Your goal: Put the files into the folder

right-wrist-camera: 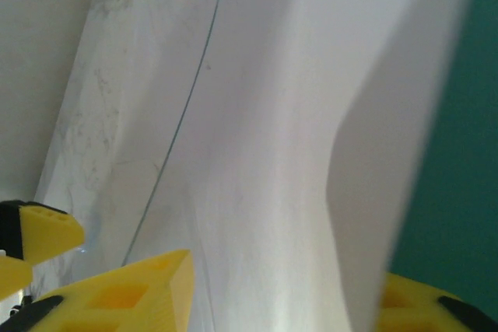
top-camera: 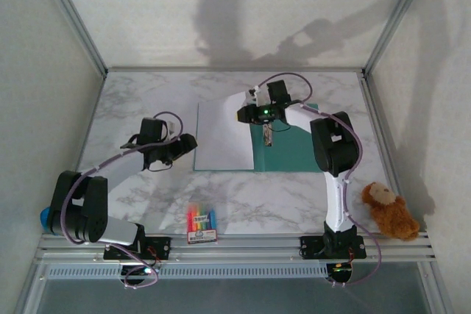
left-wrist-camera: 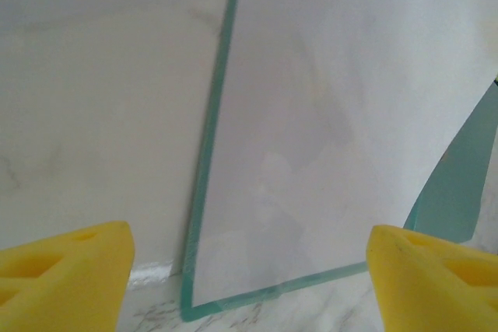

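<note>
The files (top-camera: 223, 136) lie as a white stack on the left panel of the folder (top-camera: 291, 154). The folder is spread open and flat around the middle of the table (top-camera: 140, 108), its right panel bare teal. Surface: white marble pattern with grey veining, matt, with soft arm shadows across it. From my left wrist, a thin teal margin of the folder runs along two edges of the sheets and round one corner. From my right wrist, the sheet's edge toward the teal panel curls up off the folder. My left gripper (left-wrist-camera: 249, 239) has its fingers spread wide and grips nothing; it sits low, just beside the folder's left edge. My right gripper (right-wrist-camera: 286, 270) has its fingers parted over the far end of the spine. The raised paper edge stands between them, not pinched. Room: plain pale walls (top-camera: 221, 12) on three sides, aluminium posts (top-camera: 73, 16) rising from the far corners, and a metal rail (top-camera: 243, 244) along the near edge carrying my bases. A small crayon box (top-camera: 202, 223) sits by that rail, well apart from the folder. A brown plush bear (top-camera: 388, 211) sits at the near right corner, beside my right base.
</note>
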